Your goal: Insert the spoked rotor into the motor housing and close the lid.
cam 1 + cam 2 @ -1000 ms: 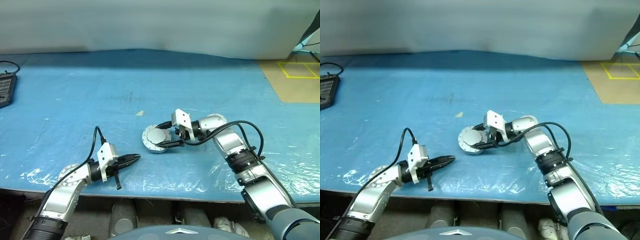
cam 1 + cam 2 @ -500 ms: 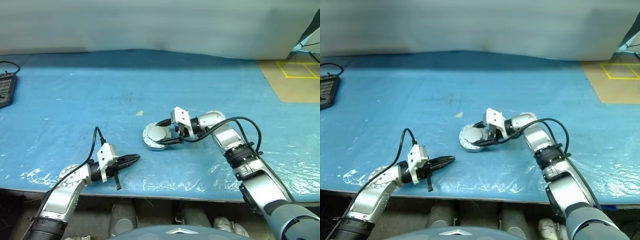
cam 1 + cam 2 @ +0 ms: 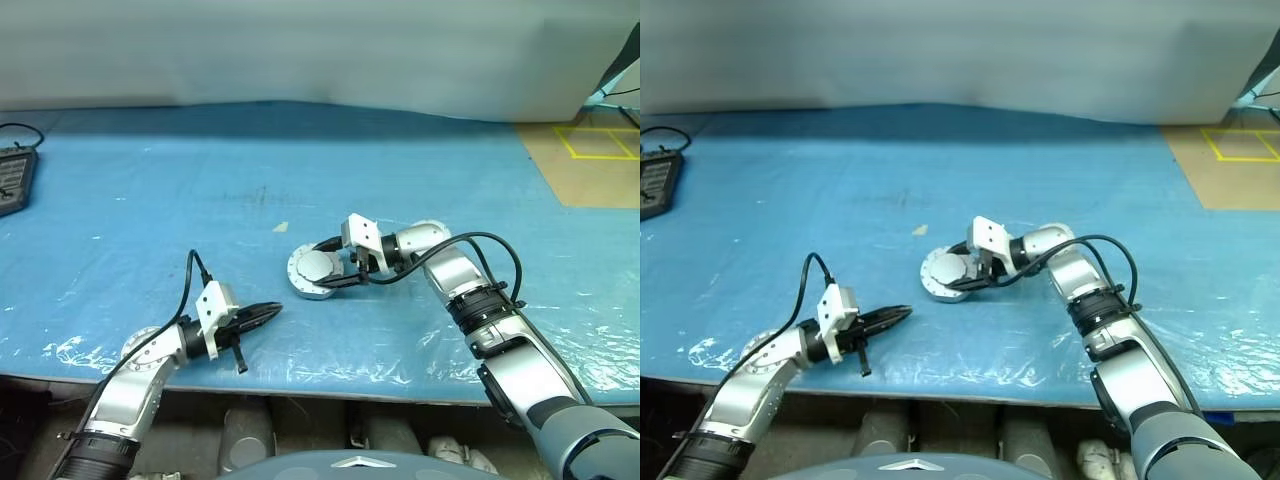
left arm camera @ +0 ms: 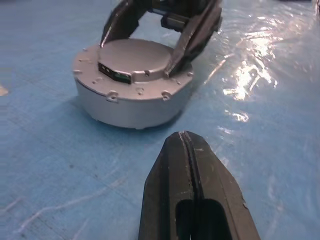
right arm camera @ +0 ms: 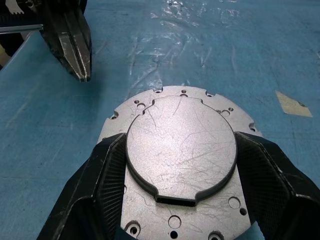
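Right wrist view: we see right gripper (image 5: pixel 181 200) spread, gripping lid's (image 5: pixel 181 150) raised centre.
Left gripper (image 3: pixel 262 314): shut, empty, near.
Surface: blue table (image 3: pixel 150 200), open around.

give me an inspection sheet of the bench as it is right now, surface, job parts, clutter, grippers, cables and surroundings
Surface: blue plastic sheet over the bench, wrinkled and shiny near the front edge.
Job's things: motor housing flat on the sheet, lid closed on it; rotor not visible.
Clutter: small pale scrap behind the housing.
Grippers: right gripper fingers straddle the lid's raised centre, against its rim; left gripper shut, empty, short of the housing.
Cables: black cable looped on the left wrist, black cable along the right arm.
Surroundings: dark device at the left edge, yellow floor tape to the right.
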{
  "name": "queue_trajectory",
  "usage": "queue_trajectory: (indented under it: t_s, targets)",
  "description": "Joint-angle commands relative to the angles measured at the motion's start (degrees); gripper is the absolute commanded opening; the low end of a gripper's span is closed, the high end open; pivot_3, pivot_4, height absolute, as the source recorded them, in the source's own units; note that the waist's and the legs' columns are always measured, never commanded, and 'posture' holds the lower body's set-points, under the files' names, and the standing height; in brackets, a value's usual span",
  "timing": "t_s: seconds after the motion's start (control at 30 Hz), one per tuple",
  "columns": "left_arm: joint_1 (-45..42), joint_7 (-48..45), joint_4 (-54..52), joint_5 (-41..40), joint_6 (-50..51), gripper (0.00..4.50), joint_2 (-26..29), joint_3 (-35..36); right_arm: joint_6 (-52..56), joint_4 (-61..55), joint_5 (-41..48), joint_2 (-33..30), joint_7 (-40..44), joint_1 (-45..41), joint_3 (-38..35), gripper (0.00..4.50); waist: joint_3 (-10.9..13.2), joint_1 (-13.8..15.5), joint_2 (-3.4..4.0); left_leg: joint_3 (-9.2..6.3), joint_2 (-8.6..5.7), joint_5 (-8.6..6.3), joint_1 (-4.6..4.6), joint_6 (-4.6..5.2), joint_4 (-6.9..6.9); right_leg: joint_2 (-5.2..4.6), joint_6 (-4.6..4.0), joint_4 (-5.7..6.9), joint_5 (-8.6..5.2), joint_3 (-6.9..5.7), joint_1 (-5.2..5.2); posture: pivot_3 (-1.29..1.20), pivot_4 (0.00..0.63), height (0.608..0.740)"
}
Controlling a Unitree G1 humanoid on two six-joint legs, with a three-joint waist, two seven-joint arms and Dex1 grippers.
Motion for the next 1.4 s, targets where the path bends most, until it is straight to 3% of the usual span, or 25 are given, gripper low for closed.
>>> queue_trajectory:
  t_s: [0.03,0.23,0.67,0.93,1.03,1.1,1.4]
  targets:
    - [-3.05,2.16,-3.42,-4.42,3.66,0.00,-1.45,1.99,0.58,2.24,-3.16,-0.43,-0.61,1.33,2.07,2.96,0.00,-0.01,-0.01,0.00,0.00,0.00,0.07,0.00,0.00,0.00,0.00,0.00,0.00,0.00,0.06,0.00,0.150,0.740]
    - [-6.86,2.34,-1.90,-4.85,6.25,0.00,-2.16,1.22,0.44,2.61,-3.14,-0.37,-1.13,1.21,2.38,2.96,-0.03,-0.05,0.02,0.00,-0.02,0.00,0.22,0.00,-0.04,0.01,0.00,-0.01,0.00,0.02,0.17,0.00,0.150,0.740]
    - [-10.42,2.54,8.18,5.95,1.85,0.00,-2.08,-4.65,0.83,1.04,-2.79,-0.84,-2.28,1.77,1.57,2.96,-0.05,-0.03,0.03,0.00,0.00,0.00,0.22,0.00,-0.08,-0.01,0.01,-0.07,-0.01,0.03,0.19,0.00,0.150,0.740]
    - [-10.91,3.17,9.90,7.97,-0.06,0.00,-2.81,-5.57,2.75,-0.49,-1.81,-0.97,-2.64,2.23,0.99,2.96,-0.07,0.00,0.04,0.00,-0.01,-0.01,0.49,0.00,-0.24,-0.06,0.04,-0.12,-0.02,0.09,0.38,0.00,0.150,0.740]
    - [-10.77,2.99,9.92,8.31,-0.28,0.00,-2.72,-5.85,5.42,-3.64,0.35,-1.78,-0.39,2.72,0.17,4.01,-0.07,0.10,0.04,0.00,-0.03,-0.01,0.56,0.00,-0.40,-0.07,0.06,-0.22,-0.04,0.12,0.43,0.00,0.150,0.740]
    - [-10.58,2.92,9.86,8.39,-0.40,0.00,-2.64,-5.90,7.05,-6.65,2.28,-2.21,0.03,3.33,-1.34,4.46,-0.07,0.18,0.04,0.02,-0.03,-0.01,0.55,0.00,-0.48,-0.07,0.06,-0.31,-0.04,0.12,0.43,0.00,0.150,0.740]
    - [-10.23,2.76,10.24,8.41,-0.46,0.00,-2.58,-6.34,17.17,-15.70,12.28,-6.60,1.34,5.77,-9.46,4.46,-0.07,0.17,0.05,0.05,-0.03,0.00,0.15,0.01,-0.61,-0.05,0.06,-0.79,-0.03,0.04,0.23,0.00,0.150,0.740]
